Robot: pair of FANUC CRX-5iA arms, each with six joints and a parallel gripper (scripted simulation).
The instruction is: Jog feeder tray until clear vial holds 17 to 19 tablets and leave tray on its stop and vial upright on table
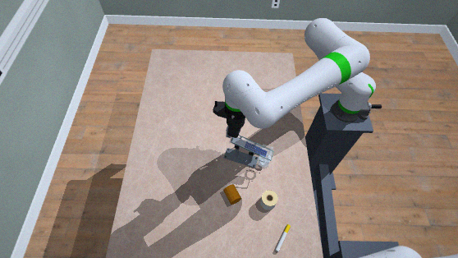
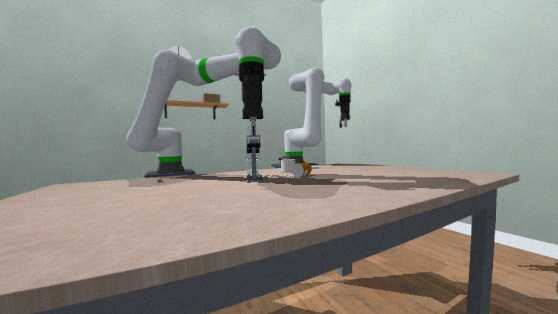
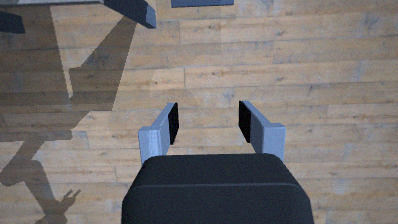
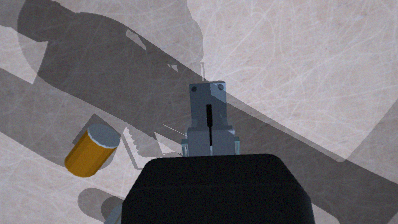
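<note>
Rt gripper, clenched empty, is placed near high end of clear-sided, long feeder tray – push should be directed lengthwise, twd clear cylindrical vial

Bottle on table, between feeder tray and marker

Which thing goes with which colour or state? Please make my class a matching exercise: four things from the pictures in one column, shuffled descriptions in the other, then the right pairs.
Things
1. Right claw
2. Cylinder lying on its side
3. Left claw
4. Slim pen

Descriptions
A. White with a yellow end
B. Open
C. Orange-brown
D. Shut

Pairs: 1-D, 2-C, 3-B, 4-A
</note>
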